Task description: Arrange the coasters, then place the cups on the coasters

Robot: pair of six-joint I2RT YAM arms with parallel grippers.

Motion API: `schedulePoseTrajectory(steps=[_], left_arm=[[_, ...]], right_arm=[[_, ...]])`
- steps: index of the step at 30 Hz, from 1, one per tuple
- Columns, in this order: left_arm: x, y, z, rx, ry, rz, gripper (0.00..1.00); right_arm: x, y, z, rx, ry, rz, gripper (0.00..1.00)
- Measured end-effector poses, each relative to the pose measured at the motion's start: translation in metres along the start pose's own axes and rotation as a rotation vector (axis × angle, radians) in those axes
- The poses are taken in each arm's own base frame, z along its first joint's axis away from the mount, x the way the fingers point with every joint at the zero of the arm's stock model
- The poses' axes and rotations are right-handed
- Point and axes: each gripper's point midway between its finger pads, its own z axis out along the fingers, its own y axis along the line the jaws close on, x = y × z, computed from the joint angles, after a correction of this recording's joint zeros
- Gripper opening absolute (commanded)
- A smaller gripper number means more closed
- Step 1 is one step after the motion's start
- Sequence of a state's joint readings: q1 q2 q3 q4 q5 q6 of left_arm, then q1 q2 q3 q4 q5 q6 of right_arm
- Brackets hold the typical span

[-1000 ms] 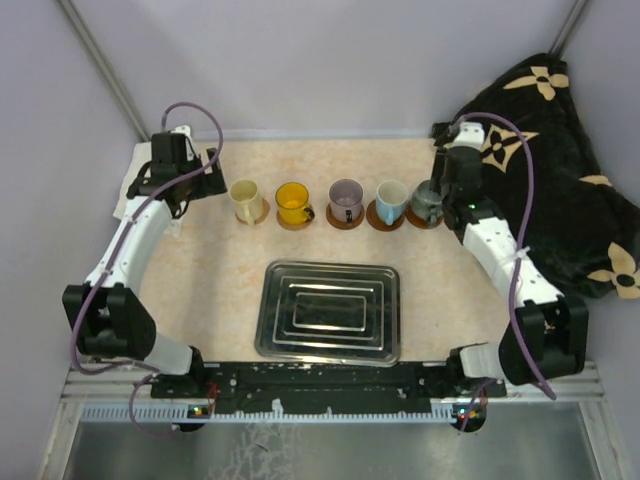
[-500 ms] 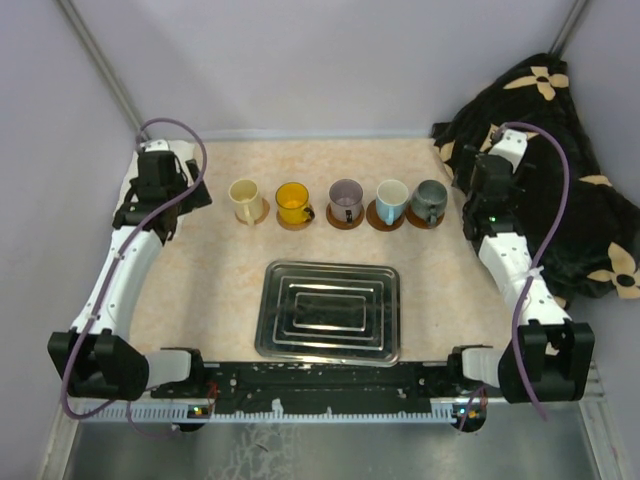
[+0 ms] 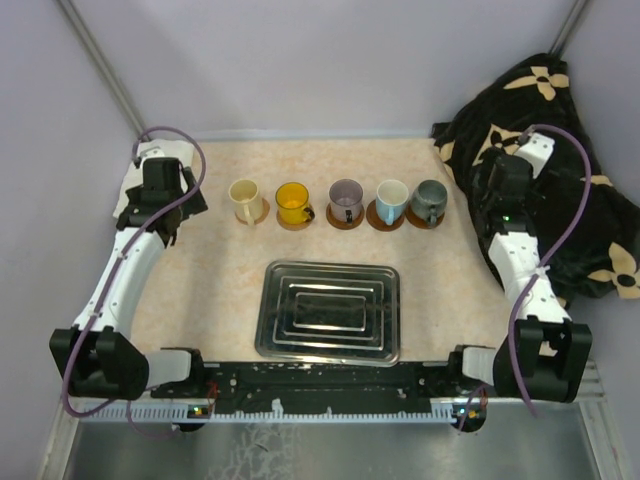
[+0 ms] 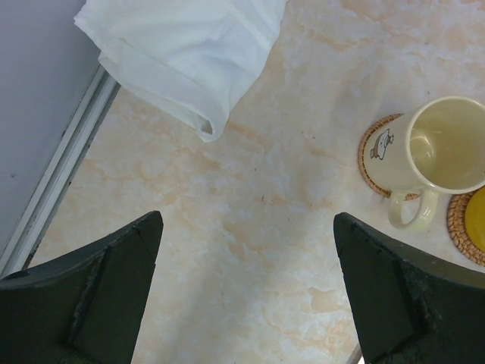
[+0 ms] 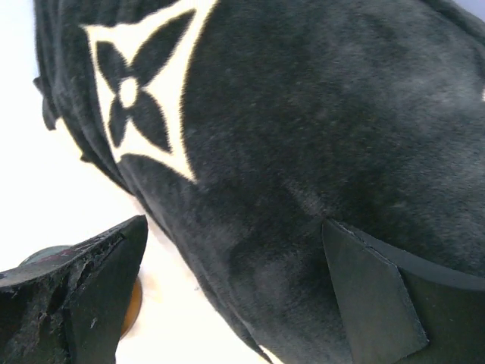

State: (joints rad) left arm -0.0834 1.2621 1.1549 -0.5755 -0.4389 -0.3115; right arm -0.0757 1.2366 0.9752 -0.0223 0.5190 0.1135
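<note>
1. Mugs, five, small and handled, standing upright in a left-to-right row on the far half of the beige marbled surface:
   - cream mug
   - yellow-orange mug
   - purple-grey mug
   - light-blue mug with a white inside
   - dark grey-green mug
2. Flat round brown coasters, five, one under each mug (the cream mug's coaster looks woven in the left wrist view).
3. Rectangular steel tray, near centre, apart from the row.
4. Left arm, far left. The left jaws stand wide apart over bare surface, between a crumpled white cloth and the cream mug, and grip nothing.
5. Right arm, far right. The right jaws stand wide apart above a black plush cloth with cream flower motifs, and grip nothing.
</note>
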Motion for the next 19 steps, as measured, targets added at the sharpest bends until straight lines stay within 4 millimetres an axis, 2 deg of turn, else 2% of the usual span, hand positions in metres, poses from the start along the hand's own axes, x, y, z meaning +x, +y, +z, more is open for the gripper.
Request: schedulePoseTrajectory(steps=[5, 19], left_arm=[[0.001, 0.004, 0.001, -0.022, -0.005, -0.002, 1.0], [0.001, 0.007, 0.0, -0.024, -0.03, -0.015, 1.0]], right_arm=[[-0.002, -0.017, 0.005, 0.038, -0.002, 0.042, 0.99], [-0.006, -0.019, 0.004, 0.038, -0.01, 0.07, 0.99]])
